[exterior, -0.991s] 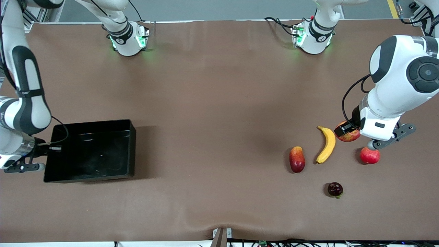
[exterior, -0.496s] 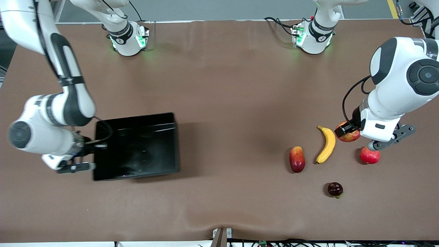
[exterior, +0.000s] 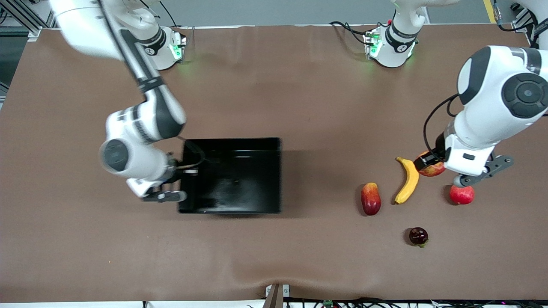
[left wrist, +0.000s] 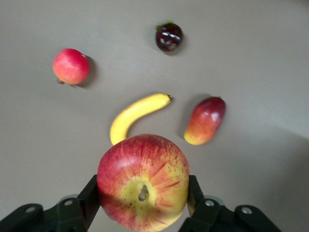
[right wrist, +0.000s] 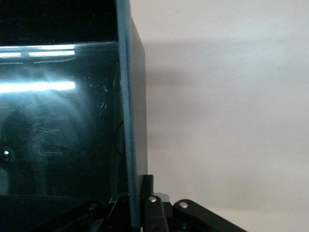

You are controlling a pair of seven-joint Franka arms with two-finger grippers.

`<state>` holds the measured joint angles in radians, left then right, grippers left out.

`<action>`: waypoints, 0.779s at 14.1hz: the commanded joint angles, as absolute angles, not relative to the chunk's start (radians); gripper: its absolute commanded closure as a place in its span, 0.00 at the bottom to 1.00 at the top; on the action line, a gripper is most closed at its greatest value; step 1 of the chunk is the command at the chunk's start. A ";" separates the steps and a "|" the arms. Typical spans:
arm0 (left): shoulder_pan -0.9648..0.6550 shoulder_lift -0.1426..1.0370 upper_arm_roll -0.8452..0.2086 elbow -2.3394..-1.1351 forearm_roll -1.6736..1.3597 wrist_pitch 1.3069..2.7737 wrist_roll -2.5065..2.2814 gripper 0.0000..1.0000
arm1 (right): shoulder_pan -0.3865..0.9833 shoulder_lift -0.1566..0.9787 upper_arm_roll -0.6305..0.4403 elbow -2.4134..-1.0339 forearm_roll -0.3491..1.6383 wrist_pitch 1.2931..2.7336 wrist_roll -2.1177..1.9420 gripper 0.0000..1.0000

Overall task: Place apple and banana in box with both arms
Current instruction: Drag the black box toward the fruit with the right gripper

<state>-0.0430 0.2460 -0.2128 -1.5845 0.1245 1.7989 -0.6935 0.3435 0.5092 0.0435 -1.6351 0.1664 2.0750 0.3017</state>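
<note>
From my station I see a brown bench (exterior: 274, 107), its covering rippled a little along the edge nearest the front camera. Toward the left arm's end lie four spare fruits: a yellow banana, an elongated red-yellow mango (exterior: 370, 198), a plain red round fruit (exterior: 462, 194) (partly covered from above in the front view, whole in the left wrist view), and a small dark maroon fruit (exterior: 418, 236), possibly a mangosteen, nearest the front camera. All four lie apart from one another.
</note>
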 commanded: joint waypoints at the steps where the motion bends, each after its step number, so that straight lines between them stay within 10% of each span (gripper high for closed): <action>1: -0.051 0.244 -0.262 -1.545 0.088 1.781 -0.758 1.00 | 0.446 0.526 0.032 -1.637 0.189 2.136 0.391 1.00; 9: -0.070 0.308 -0.390 -1.540 0.083 1.792 -0.942 1.00 | 0.656 0.660 0.029 -1.637 0.176 2.338 0.684 0.97; 11: -0.092 0.337 -0.390 -1.542 0.081 1.801 -0.956 1.00 | 0.664 0.661 0.029 -1.637 0.176 2.336 0.687 0.01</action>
